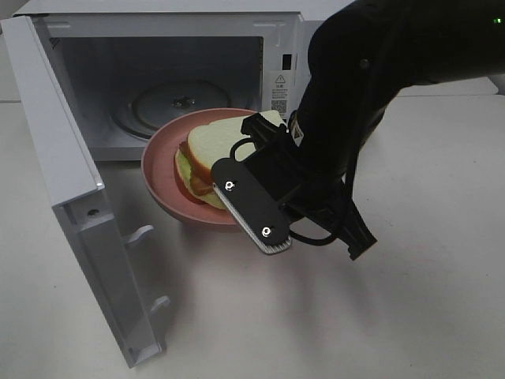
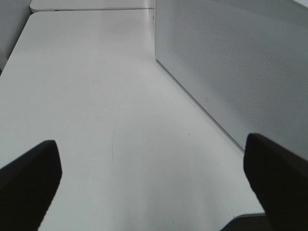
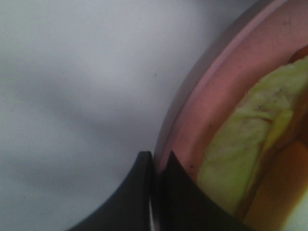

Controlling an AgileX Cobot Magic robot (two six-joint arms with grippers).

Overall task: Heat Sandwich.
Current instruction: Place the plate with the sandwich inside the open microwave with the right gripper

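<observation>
The right gripper (image 3: pixel 156 163) sat closest to the lens, its black jaws pressed together on the rim of the pink plate (image 1: pixel 162 162). In the high view the arm's dark bulk covered the plate's near right edge and much of the microwave's control side. The sandwich (image 1: pixel 217 142) lay on that plate, just in front of the open microwave (image 1: pixel 197 47). Pale bread showed on top and green and orange-brown layers at the side, and the gripper hid its right end. Whether the plate rested on the tabletop (image 1: pixel 394 316) or hung just above it could not be told. Inside the cavity the glass turntable (image 1: pixel 170 99) showed, partly behind the plate's far rim. The door (image 1: pixel 71 197) stood swung wide to the left, its top corner cut off by the frame. The left gripper (image 2: pixel 151 144) was outside the high view. Its own camera showed its jaws spread wide apart over bare tabletop, holding nothing, beside the microwave's open door.
</observation>
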